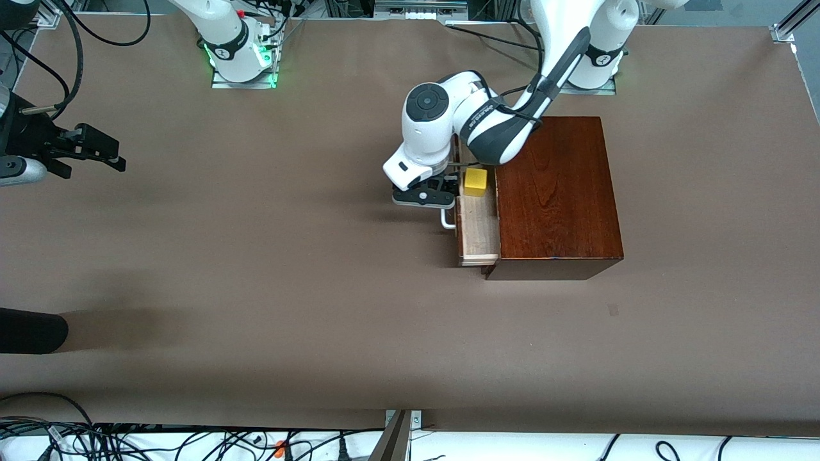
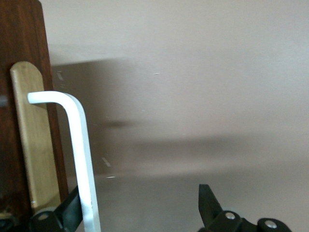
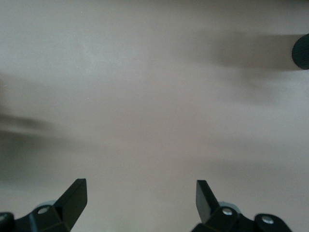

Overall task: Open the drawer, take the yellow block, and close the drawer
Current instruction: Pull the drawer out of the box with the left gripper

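The dark reddish-brown wooden box (image 1: 557, 192) has its drawer (image 1: 477, 227) pulled partly out, showing the pale interior. The yellow block (image 1: 475, 182) sits in the drawer near the middle of its length. My left gripper (image 1: 448, 202) is at the drawer's front, open, with the white bar handle (image 2: 79, 145) standing between its fingers, close against one finger (image 2: 67, 210); the other fingertip (image 2: 206, 200) is well apart from it. The handle (image 1: 446, 221) also shows from the front. My right gripper (image 1: 120, 160) waits open over bare table at the right arm's end, holding nothing (image 3: 140, 188).
A dark rounded object (image 1: 32, 330) pokes in at the table's edge at the right arm's end, nearer the front camera; it also shows in the right wrist view (image 3: 301, 50). Cables lie along the table's front edge (image 1: 128, 442).
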`<action>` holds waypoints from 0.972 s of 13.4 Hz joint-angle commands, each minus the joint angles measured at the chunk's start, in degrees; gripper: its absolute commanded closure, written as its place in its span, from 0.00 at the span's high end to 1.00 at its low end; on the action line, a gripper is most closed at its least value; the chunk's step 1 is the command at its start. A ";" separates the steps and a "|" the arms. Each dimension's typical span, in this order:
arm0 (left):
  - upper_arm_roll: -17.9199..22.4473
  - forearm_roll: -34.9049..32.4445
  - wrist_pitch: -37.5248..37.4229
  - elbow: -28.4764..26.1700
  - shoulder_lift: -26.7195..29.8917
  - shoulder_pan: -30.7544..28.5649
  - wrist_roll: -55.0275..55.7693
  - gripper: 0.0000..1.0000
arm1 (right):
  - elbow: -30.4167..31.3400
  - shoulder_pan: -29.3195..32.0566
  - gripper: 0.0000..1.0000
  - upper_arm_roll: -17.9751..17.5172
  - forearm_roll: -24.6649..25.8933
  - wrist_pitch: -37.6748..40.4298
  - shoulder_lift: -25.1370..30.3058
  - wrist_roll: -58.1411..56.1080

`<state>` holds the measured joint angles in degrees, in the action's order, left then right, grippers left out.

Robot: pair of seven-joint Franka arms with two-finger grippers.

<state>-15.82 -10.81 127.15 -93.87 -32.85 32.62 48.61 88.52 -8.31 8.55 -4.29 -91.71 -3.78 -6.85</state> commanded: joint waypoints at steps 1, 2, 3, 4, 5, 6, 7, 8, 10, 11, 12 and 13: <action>0.09 1.15 0.12 5.18 -2.74 1.83 1.05 1.00 | -0.54 0.40 1.00 0.07 -0.81 0.74 -0.09 0.08; 0.09 1.15 0.03 5.54 -2.75 2.35 1.05 1.00 | -0.54 0.40 1.00 0.07 -0.81 0.83 -0.09 0.08; 0.09 1.15 -0.06 5.63 -2.66 2.36 0.97 1.00 | -0.54 0.49 1.00 0.07 -0.81 1.18 0.08 0.08; 0.09 1.15 -0.15 5.63 -2.57 2.36 0.96 1.00 | -0.54 0.49 1.00 0.42 -0.81 1.96 0.08 0.17; 0.09 1.15 -0.50 5.63 -2.49 2.36 0.88 1.00 | -0.54 0.49 1.00 0.59 -0.81 2.41 0.08 0.17; 0.09 1.06 -0.76 5.63 -2.22 2.27 0.79 1.00 | -0.54 0.49 1.00 0.59 -0.81 2.50 0.00 0.25; 0.09 1.15 -1.11 5.63 -1.87 2.18 0.79 1.00 | -0.54 0.49 1.00 0.68 -0.89 2.50 0.00 0.52; 0.09 1.15 -2.51 5.80 -1.26 2.10 0.70 1.00 | -0.54 0.49 1.00 0.60 -0.98 2.41 -0.09 0.08; 0.00 1.49 -3.92 6.67 0.32 1.74 0.61 1.00 | -0.54 0.49 1.00 0.59 -1.25 2.15 -0.27 -0.53; 0.09 2.98 -6.97 7.55 1.72 1.57 0.44 1.00 | -0.54 0.40 1.00 0.59 -1.16 2.23 -0.27 -0.54; 0.09 3.69 -11.44 9.30 3.04 0.87 -0.26 1.00 | -0.54 0.31 1.00 0.59 -1.07 2.32 -0.35 -0.62; 0.09 3.87 -16.01 11.06 4.18 0.34 -1.31 1.00 | -0.63 0.22 1.00 0.51 -1.07 2.41 -0.36 -0.54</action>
<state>-15.80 -8.65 118.91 -85.35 -32.20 33.97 49.10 88.52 -8.25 9.21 -4.30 -90.20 -3.95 -6.92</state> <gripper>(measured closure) 0.000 0.000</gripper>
